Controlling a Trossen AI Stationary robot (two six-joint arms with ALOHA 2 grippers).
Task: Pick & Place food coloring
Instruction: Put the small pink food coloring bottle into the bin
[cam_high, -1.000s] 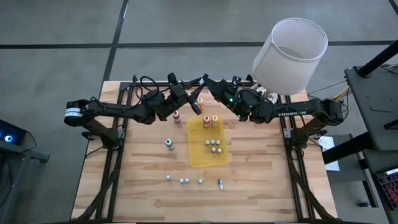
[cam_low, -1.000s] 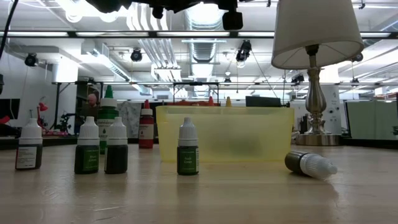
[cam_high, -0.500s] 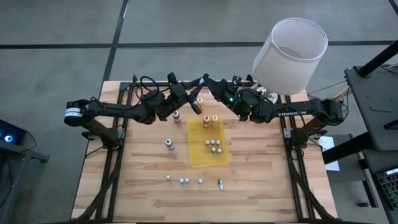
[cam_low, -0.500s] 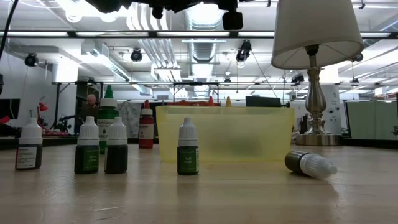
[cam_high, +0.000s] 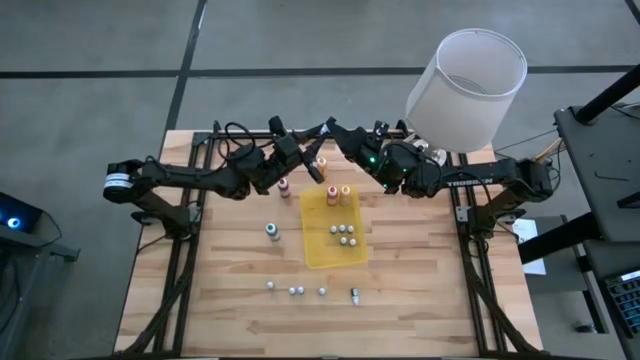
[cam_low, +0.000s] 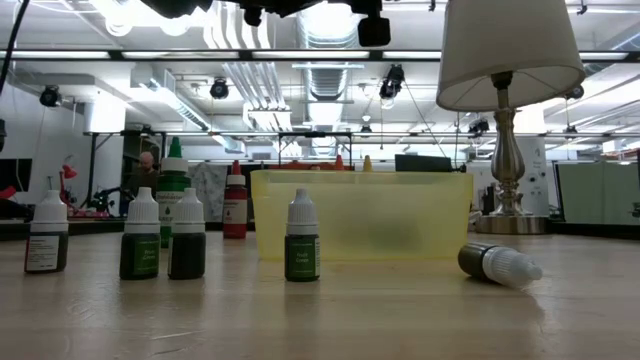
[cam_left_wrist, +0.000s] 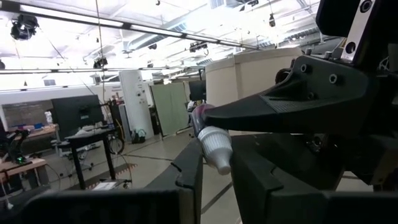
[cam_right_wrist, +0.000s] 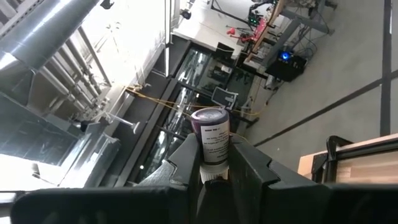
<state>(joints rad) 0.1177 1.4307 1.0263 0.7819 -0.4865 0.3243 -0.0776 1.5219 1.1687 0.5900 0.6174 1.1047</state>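
A small food coloring bottle (cam_right_wrist: 212, 134) with a purple body and a white cap is up in the air over the table's far middle, between both grippers. My right gripper (cam_right_wrist: 214, 165) is shut on it. My left gripper (cam_left_wrist: 216, 165) faces it and is shut on its cap end. In the high view the left gripper (cam_high: 314, 143) and the right gripper (cam_high: 338, 138) meet fingertip to fingertip. Other bottles stand on their bases in the yellow tray (cam_high: 318, 250) and on the wood, among them a teal one (cam_high: 271, 231) and a red one (cam_high: 285, 187). My left gripper has the bottle's white cap (cam_left_wrist: 216, 146) pinched between its two fingers; the cap points down toward them. The bottle is lifted clear of the table. My right gripper pinches the bottle's labelled body (cam_right_wrist: 215, 144) between its two fingers, which lie across the bottle. The purple base (cam_right_wrist: 210, 117) sticks out on the camera side, the cap on the other.
A lamp (cam_high: 465, 85) with a white shade stands at the table's far right corner. Several white-capped bottles (cam_low: 302, 237) stand in a row near the near edge, and one (cam_low: 498, 263) lies on its side. Bare wood lies left and right of the tray.
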